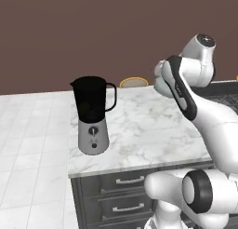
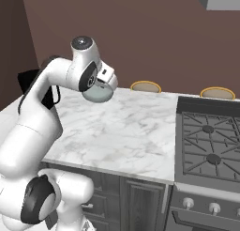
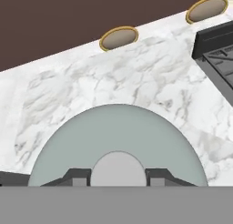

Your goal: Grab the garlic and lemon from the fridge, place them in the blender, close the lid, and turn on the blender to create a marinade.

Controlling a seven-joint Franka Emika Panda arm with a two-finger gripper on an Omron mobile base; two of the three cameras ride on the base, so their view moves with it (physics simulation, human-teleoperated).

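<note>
Kitchen – marble counter, gas stove, drawers below

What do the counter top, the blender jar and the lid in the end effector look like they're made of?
Counter top: marble or a lookalike, white with grey veining, smooth.
Blender jar: dark tinted glass or plastic; near-black, faintly see-through; base looks brushed silver-grey metal.
Lid: probably plastic; matte pale grey-green, no shine. The end effector is shut on its knob.

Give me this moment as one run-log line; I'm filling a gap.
claw: shut on lid knob | lid: held above marble counter | blender: jar open, apart from lid | next: cap jar
</note>
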